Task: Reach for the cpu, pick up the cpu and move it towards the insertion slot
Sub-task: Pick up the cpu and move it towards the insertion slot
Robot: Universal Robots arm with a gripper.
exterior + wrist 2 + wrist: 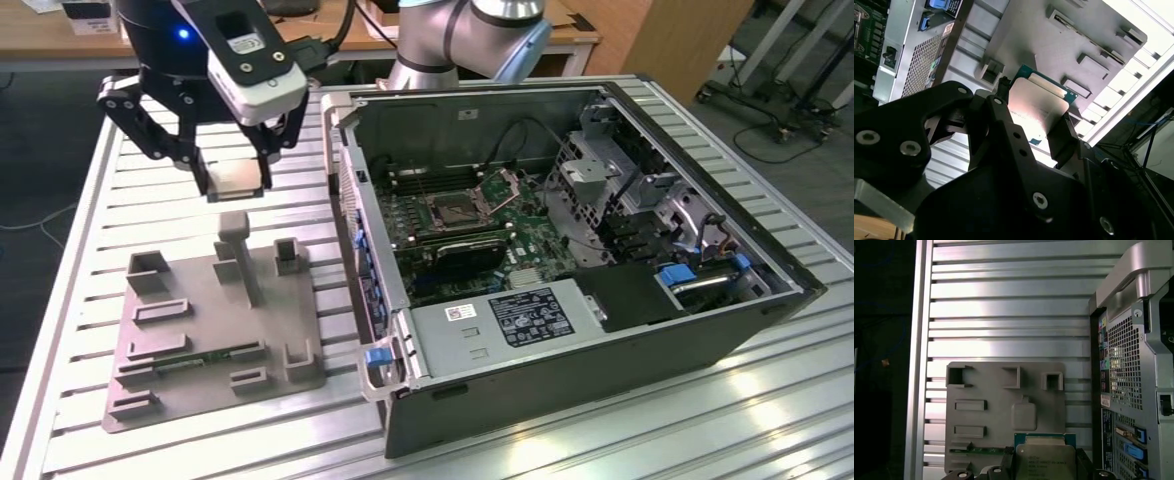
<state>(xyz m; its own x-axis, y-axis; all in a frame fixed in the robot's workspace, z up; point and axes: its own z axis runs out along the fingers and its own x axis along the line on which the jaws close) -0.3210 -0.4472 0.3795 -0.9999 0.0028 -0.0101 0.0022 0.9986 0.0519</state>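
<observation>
Slatted metal table (747,400) carries an open computer case (561,360) and, to the exterior view's left of it, a grey tray (200,330). Above the tray's far end hangs the gripper (238,186), its fingers pinching the cpu (1036,102) by two opposite edges, clear of the tray. The slot (451,210) lies inside the case, well apart from the cpu.
</observation>
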